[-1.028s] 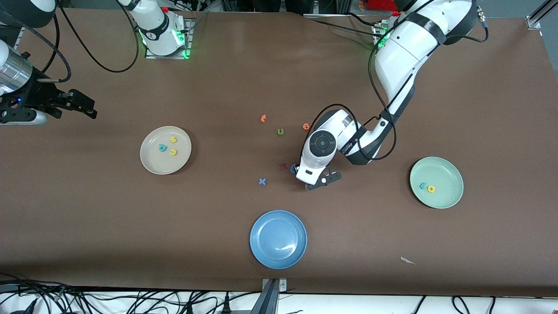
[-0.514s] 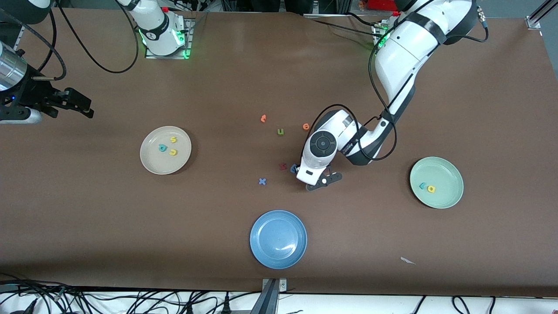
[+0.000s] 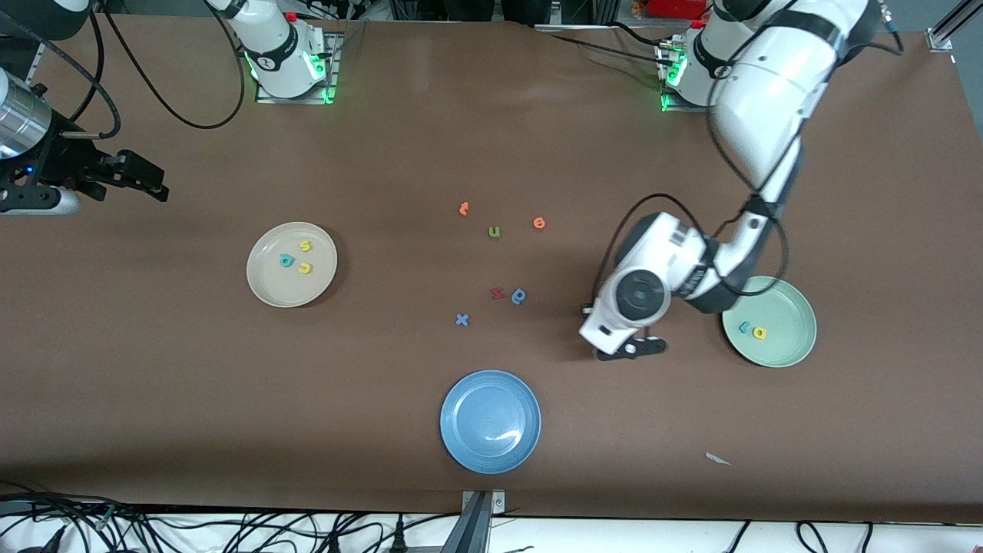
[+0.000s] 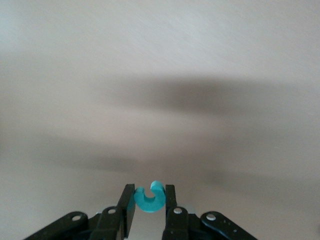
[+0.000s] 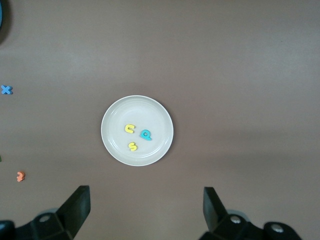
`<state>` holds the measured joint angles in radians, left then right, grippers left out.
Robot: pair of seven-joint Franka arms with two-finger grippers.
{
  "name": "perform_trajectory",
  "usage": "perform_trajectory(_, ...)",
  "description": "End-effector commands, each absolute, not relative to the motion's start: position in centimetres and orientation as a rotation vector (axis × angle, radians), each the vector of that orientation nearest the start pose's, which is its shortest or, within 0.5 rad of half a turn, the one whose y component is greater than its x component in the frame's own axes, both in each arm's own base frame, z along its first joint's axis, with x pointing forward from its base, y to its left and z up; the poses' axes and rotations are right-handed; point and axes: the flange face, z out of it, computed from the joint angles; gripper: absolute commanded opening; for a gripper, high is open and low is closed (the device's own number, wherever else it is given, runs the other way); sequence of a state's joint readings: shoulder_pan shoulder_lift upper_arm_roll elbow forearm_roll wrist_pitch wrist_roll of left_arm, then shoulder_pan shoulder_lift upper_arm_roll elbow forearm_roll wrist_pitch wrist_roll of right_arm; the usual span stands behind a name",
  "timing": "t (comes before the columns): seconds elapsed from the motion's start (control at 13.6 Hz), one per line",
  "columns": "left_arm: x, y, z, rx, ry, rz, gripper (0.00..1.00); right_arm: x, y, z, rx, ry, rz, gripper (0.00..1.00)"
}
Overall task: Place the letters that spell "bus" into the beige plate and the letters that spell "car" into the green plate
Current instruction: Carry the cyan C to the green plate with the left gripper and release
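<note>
Front view: the left gripper (image 3: pixel 630 348) hangs right of the frame's centre, over bare table just beside the green plate (image 3: pixel 783 307). That plate holds a teal piece (image 3: pixel 743 327) and the yellow "a" (image 3: pixel 759 332). The beige plate (image 3: pixel 269 288) carries all of "bus". The right gripper (image 3: pixel 146 184) waits at the frame's upper left.

Left wrist view: the narrowed jaws pinch a curved teal letter (image 4: pixel 149 198) by its sides. I'd carry it level to the plate's middle, lower, then release.

Right wrist view: the fingers are spread wide and empty above bare table, well away from the beige plate.

Teal "c" (image 4: pixel 149 198) pinched upright in left claw (image 4: pixel 150 212).
</note>
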<state>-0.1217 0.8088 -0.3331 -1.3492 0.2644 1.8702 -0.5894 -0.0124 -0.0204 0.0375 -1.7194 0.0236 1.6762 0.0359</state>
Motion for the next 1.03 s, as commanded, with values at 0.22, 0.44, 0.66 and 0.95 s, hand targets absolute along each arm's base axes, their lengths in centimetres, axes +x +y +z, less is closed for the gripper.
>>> perform_trajectory(0.22, 68.5, -8.2, 28.4, -3.038, 0.239, 0.416, 0.22, 55.3, 1.5, 58.1, -3.128, 0.038, 0.044, 1.0)
perform_trajectory(0.44, 68.9, -1.8, 27.3, -3.044, 0.437, 0.438, 0.22, 55.3, 1.6, 58.1, -3.128, 0.036, 0.044, 1.0)
perform_trajectory(0.66, 68.7, -0.9, 23.9, -2.989, 0.543, 0.439, 0.26, 55.3, 1.5, 58.1, -3.128, 0.038, 0.044, 1.0)
perform_trajectory(0.95, 69.0, 1.1, 24.4, -2.991, 0.55, 0.432, 1.0, 55.3, 1.6, 58.1, -3.128, 0.038, 0.044, 1.0)
